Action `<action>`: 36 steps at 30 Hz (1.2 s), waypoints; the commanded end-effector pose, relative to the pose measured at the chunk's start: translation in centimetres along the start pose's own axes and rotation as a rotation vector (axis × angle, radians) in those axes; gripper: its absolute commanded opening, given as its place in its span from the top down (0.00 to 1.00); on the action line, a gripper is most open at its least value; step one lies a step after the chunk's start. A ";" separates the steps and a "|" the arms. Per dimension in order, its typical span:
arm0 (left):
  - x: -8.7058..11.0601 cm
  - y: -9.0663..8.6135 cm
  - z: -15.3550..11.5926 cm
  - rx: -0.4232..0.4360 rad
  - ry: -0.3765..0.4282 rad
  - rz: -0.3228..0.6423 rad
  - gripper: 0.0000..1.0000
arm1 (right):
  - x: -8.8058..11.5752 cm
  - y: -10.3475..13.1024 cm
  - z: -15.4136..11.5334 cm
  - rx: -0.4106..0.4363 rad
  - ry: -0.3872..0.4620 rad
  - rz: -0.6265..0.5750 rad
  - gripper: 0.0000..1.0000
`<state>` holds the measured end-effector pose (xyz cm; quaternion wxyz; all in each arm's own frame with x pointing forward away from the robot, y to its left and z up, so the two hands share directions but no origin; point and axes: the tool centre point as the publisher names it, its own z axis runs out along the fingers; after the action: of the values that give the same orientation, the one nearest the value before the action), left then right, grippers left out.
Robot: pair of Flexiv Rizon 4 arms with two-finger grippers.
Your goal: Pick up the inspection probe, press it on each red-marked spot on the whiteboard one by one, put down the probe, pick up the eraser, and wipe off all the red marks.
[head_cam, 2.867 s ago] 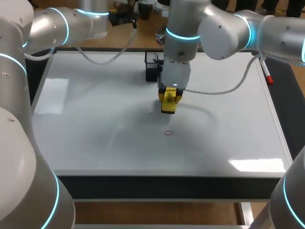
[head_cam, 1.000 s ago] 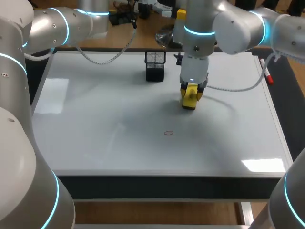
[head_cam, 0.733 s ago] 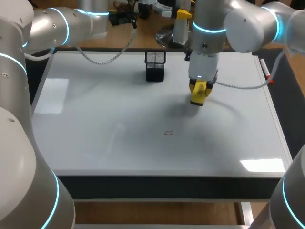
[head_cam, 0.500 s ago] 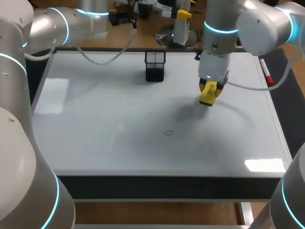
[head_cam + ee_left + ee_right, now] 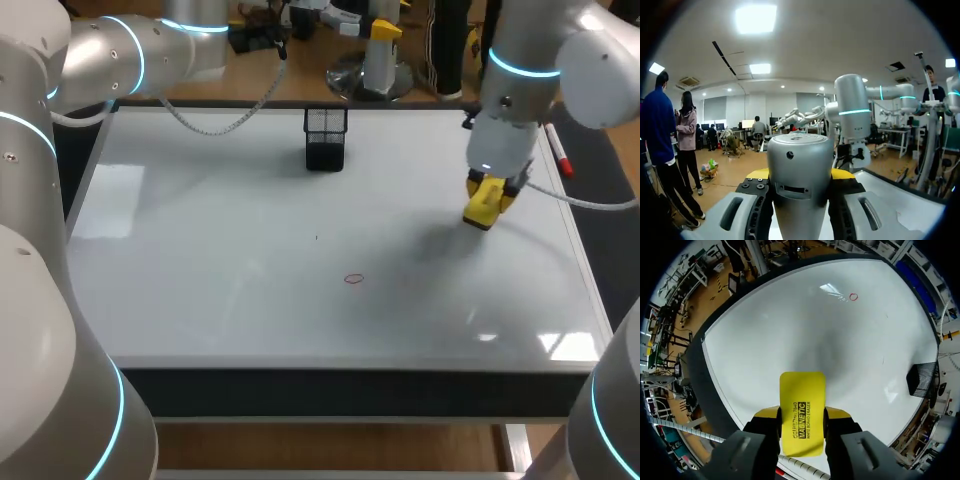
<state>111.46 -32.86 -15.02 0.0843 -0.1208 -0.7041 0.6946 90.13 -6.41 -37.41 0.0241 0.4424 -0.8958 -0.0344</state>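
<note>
The right arm's jaws pinch the yellow eraser (image 5: 482, 203) by its two long sides and hold it near the right edge of the whiteboard (image 5: 200, 250) that covers the surface. One small red ring (image 5: 352, 279) sits near the middle, toward the near edge, well apart from the eraser. A black mesh holder (image 5: 325, 139) stands by the far edge. The left arm's jaws grip a grey probe (image 5: 800, 175) from both sides, beyond the surface's far edge.

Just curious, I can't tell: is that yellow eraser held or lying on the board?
Held: the right gripper clamps the eraser between both fingers.
</note>
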 end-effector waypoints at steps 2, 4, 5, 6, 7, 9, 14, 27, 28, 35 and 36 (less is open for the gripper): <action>-0.2 0.0 0.0 0.002 0.005 0.000 1.00 | 2.7 -0.6 -0.3 -0.004 -0.047 0.028 1.00; -0.2 0.0 0.0 0.002 0.005 0.000 1.00 | 3.2 -0.7 -0.1 -0.006 -0.045 0.037 1.00; -0.2 0.0 0.0 0.002 0.005 0.000 1.00 | 3.4 -0.7 0.0 -0.010 -0.044 0.041 1.00; -0.2 0.0 0.0 0.002 0.005 0.000 1.00 | 3.5 -0.7 0.0 -0.013 -0.043 0.043 1.00; -0.2 0.0 0.0 0.002 0.005 0.000 1.00 | 3.6 -0.7 0.1 -0.014 -0.043 0.044 1.00; -0.2 0.0 0.0 0.002 0.005 0.000 1.00 | 3.7 -0.6 0.1 -0.022 -0.048 0.047 1.00; -0.2 0.0 0.0 0.002 0.005 0.000 1.00 | 3.7 -0.7 -0.3 -0.029 -0.069 0.046 1.00; -0.2 0.0 0.0 0.002 0.005 0.000 1.00 | 3.7 -0.7 -0.3 -0.029 -0.069 0.046 1.00; -0.2 0.0 0.0 0.002 0.005 0.000 1.00 | 3.7 -0.7 -0.3 -0.029 -0.069 0.046 1.00; -0.2 0.0 0.0 0.002 0.005 0.000 1.00 | 3.7 -0.7 -0.3 -0.029 -0.069 0.046 1.00; -0.2 0.0 0.0 0.002 0.005 0.000 1.00 | 3.7 -0.7 -0.3 -0.029 -0.069 0.046 1.00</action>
<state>111.46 -32.86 -15.02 0.0844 -0.1208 -0.7041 0.6946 88.54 -9.71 -37.17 0.0003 0.4191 -0.9057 -0.0637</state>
